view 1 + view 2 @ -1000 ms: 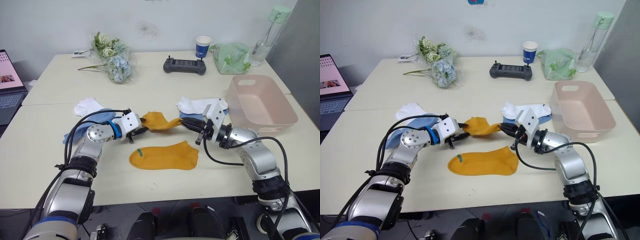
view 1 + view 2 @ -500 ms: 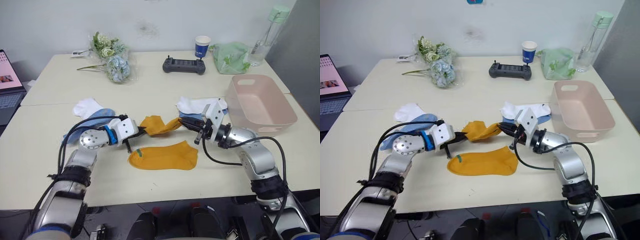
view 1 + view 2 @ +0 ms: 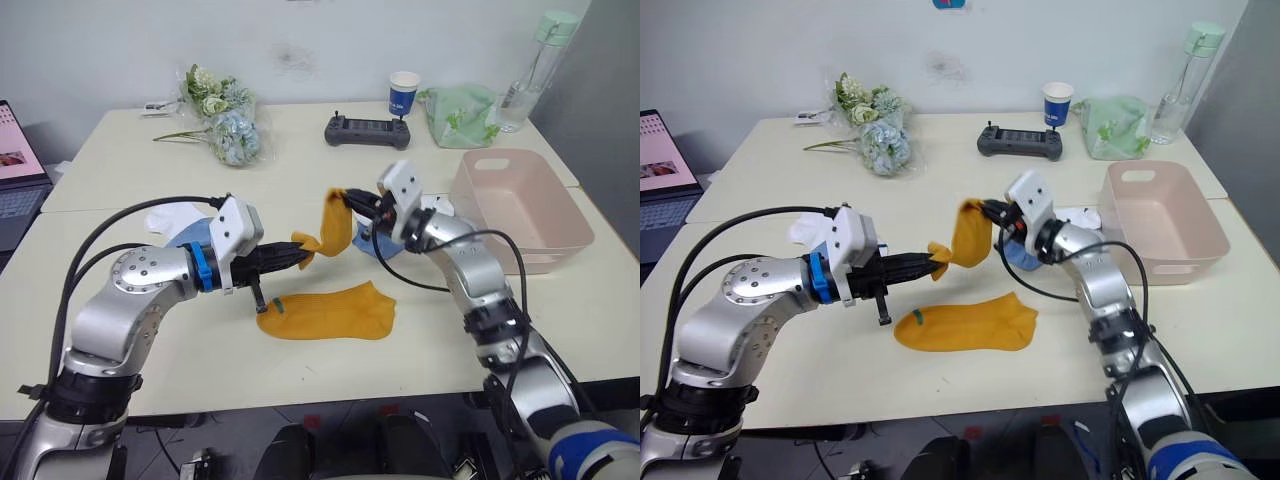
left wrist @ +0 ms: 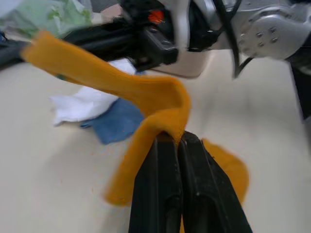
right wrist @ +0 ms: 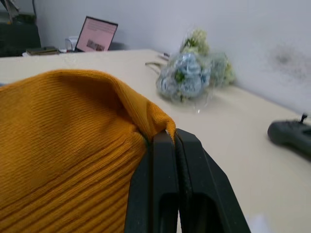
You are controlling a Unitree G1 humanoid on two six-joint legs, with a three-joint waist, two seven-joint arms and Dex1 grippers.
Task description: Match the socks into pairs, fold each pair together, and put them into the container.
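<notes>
1. Held mustard sock (image 3: pixel 332 228) hung in the air between both arms, above its mate (image 3: pixel 327 311) lying flat on the bench (image 3: pixel 120 200).
2. Left gripper (image 3: pixel 300 254) was clamped on one end, right gripper (image 3: pixel 350 199) on the other: likely stretching it to lay on the mate.
3. Pink basket (image 3: pixel 520 205) sat well apart, to the right.

An office: pale desks (image 3: pixel 300 180) against a plain wall, open laptop (image 3: pixel 18 165), paper cup (image 3: pixel 405 93).

Two mustard socks (image 3: pixel 330 311) (two tools (image 3: pixel 297 253)), one basket (image 3: pixel 520 215).
</notes>
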